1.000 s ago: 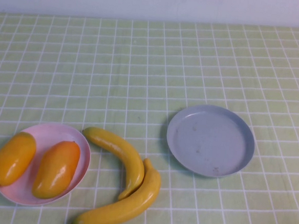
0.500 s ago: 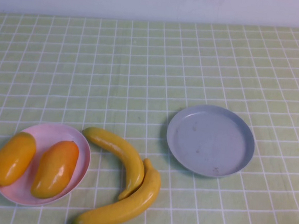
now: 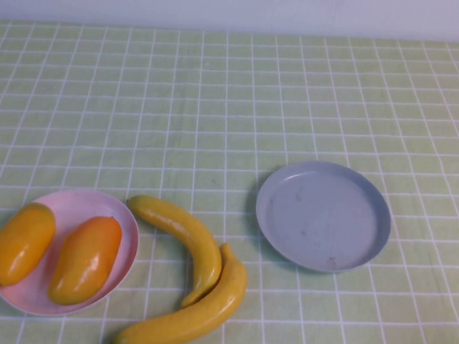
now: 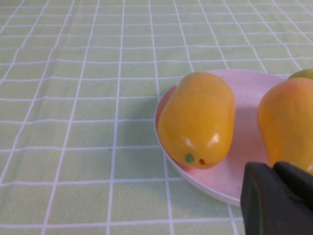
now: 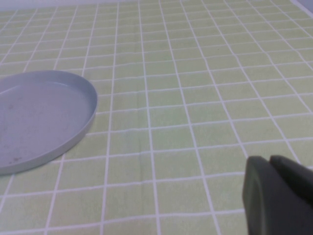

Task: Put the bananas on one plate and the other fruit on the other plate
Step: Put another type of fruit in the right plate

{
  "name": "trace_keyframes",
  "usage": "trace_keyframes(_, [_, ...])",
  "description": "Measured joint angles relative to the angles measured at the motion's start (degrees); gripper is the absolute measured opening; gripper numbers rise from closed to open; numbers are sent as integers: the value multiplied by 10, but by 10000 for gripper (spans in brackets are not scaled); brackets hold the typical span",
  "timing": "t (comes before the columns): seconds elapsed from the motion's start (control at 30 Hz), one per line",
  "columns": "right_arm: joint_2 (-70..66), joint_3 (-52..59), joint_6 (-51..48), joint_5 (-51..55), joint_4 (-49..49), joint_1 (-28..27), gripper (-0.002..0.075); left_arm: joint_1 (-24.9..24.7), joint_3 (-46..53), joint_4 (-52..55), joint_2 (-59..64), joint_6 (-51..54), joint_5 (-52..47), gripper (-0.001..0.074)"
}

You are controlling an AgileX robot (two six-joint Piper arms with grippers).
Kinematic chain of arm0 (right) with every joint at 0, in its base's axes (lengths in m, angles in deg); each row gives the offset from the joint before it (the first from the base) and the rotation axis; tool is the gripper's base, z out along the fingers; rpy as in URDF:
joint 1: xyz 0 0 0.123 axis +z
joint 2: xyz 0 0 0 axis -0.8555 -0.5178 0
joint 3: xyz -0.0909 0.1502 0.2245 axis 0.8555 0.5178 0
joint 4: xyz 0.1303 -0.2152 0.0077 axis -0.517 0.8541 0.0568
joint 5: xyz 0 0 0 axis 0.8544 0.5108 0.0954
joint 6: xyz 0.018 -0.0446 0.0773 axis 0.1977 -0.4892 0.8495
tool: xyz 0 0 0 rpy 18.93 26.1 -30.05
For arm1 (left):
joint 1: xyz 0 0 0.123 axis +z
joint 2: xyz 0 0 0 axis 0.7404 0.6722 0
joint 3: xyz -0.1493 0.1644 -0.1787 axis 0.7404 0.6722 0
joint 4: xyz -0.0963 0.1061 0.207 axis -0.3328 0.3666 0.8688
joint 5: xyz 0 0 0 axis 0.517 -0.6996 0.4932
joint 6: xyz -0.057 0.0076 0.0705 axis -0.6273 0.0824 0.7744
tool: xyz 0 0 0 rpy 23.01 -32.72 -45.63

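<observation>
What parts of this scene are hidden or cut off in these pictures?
- Both arms: absent from the high view.
- Left gripper: only its shut dark tip shows, cut by the left wrist view's edge, near the pink plate.
- Right gripper: likewise cut off, shut, beside the grey-blue plate.
- Second mango: cut by the left wrist view's edge.
- Bananas: whole only in the high view.

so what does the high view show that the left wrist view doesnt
Only the high view: both bananas in full, lying on the cloth, and the bare grey-blue plate.
Only the left wrist view: the shut left gripper close by the pink plate. The right gripper, also shut, shows in neither.
Both: the pink plate with the two orange-yellow fruits on it, and the green checked tablecloth.
</observation>
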Motion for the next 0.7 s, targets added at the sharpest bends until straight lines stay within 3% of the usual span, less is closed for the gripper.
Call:
trace_keyframes(0.27, [0, 0, 0, -27, -1, 0, -15, 0, 0, 0, 0, 0, 0, 3])
trace_keyframes(0.5, [0, 0, 0, -103, -240, 0, -15, 0, 0, 0, 0, 0, 0, 3])
trace_keyframes(0.7, [0, 0, 0, -125, -361, 0, -15, 0, 0, 1, 0, 0, 0, 3])
